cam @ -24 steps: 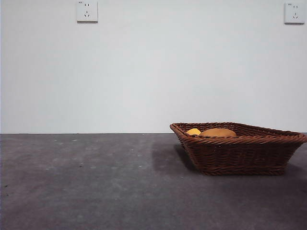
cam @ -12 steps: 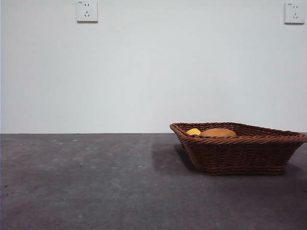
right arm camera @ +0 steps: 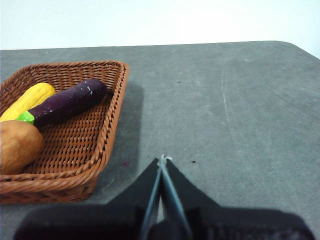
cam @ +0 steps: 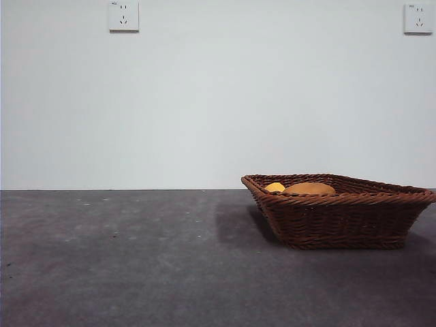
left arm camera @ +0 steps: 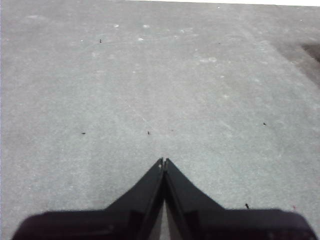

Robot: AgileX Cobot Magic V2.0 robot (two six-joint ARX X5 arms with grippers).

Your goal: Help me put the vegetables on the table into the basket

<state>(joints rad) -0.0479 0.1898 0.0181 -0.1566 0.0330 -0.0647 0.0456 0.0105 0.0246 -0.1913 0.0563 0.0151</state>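
Front view: the basket (cam: pixel 340 211) stands on the bench (cam: pixel 122 259), and over its braided rim show only the rounded top of the potato (cam: pixel 310 188) and, touching it on the side away from the basket's middle, a bit of the yellow corn (cam: pixel 275 187). The eggplant is hidden by the basket wall here. No vegetable lies on the bench outside the basket, and neither arm is in sight. Behind the basket rises a plain white wall with one socket (cam: pixel 123 16) high above the bare stretch of bench and another socket (cam: pixel 417 18) high above the basket.

Left wrist view: the left hand (left arm camera: pixel 163 161) has its two black jaws pressed together at the tips, pinching nothing, over bare grey bench (left arm camera: pixel 150 85), with the basket out of this picture. The surface is matte, rough and finely speckled, with a few pale scuffs and dark specks.

Right wrist view: the right hand (right arm camera: pixel 162 159) is likewise pressed together and empty, just beside the basket (right arm camera: pixel 107 135) and outside its rim. Inside the basket lie all three pieces: the potato (right arm camera: pixel 17 145), the eggplant (right arm camera: pixel 67 102) with its green cap against the potato, and the corn (right arm camera: pixel 27 100) beside the eggplant, further from the hand. The bench beyond the basket is bare to its rounded edge.

Judged from this, the task looks finished; nothing seems left to fetch.
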